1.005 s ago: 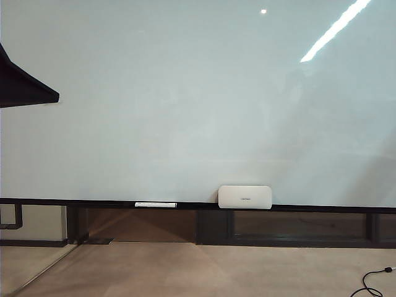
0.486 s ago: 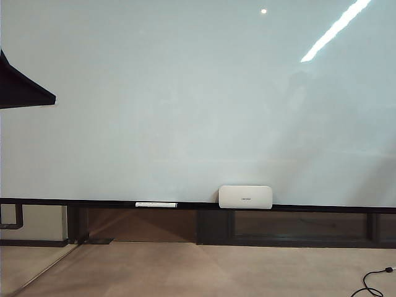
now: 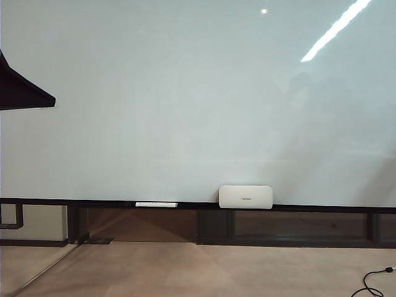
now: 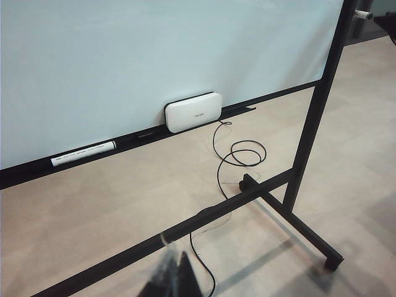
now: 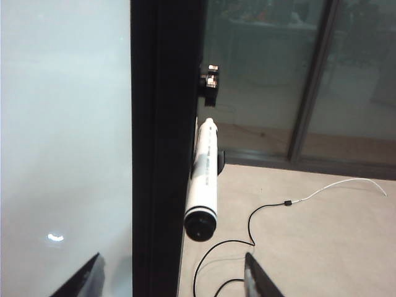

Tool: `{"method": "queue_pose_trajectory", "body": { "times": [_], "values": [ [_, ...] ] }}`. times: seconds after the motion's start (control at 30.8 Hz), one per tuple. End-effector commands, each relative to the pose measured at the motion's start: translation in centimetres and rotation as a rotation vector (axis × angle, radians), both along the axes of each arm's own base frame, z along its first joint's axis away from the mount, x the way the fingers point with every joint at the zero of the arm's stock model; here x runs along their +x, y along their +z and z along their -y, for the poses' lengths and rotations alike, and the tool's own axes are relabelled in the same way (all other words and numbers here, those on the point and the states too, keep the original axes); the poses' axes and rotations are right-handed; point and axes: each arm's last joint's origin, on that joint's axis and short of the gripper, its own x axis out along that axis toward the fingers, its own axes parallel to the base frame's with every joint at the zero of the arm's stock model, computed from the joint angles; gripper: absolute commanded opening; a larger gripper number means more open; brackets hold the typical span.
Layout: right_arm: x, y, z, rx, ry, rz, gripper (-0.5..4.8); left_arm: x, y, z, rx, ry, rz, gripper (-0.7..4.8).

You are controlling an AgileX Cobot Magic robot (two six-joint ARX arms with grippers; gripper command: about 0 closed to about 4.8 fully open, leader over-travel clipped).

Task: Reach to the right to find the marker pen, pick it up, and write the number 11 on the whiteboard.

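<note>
Glossy whiteboard (image 3: 185, 99) fills my view, blank. Beside its dark side post (image 5: 164, 148) the marker pen (image 5: 204, 185) sits clipped, light, rigid, slick; I'd pinch mid-barrel. Right gripper (image 5: 173, 281) approaches it, partly open; left gripper (image 4: 173, 278) idles, unreadable.

Box (image 3: 245, 197) on whiteboard (image 3: 185, 99) rail, right of a marker (image 3: 156, 205) (both resting there).

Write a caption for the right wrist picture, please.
Open right gripper approaches the marker pen clipped beside the whiteboard frame.
</note>
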Motion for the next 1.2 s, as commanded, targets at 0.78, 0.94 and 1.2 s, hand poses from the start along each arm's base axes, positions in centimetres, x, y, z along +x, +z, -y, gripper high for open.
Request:
{"method": "queue_pose_trajectory", "body": {
  "times": [0.78, 0.94, 1.2],
  "values": [
    [3.2, -0.7, 0.6, 0.008, -0.013, 0.067, 2.84, 0.2, 0.3, 0.1, -0.007, 0.000, 0.006, -0.06],
    [3.4, -0.5, 0.3, -0.001, -0.011, 0.081, 2.83, 0.7, 0.6, 0.2, -0.007, 0.000, 0.002, -0.06],
    [3.7, -0.4, 0.3, -0.001, -0.032, 0.086, 2.81, 1.0, 0.7, 0.2, -0.004, -0.004, -0.005, -0.06]
  ]
}}
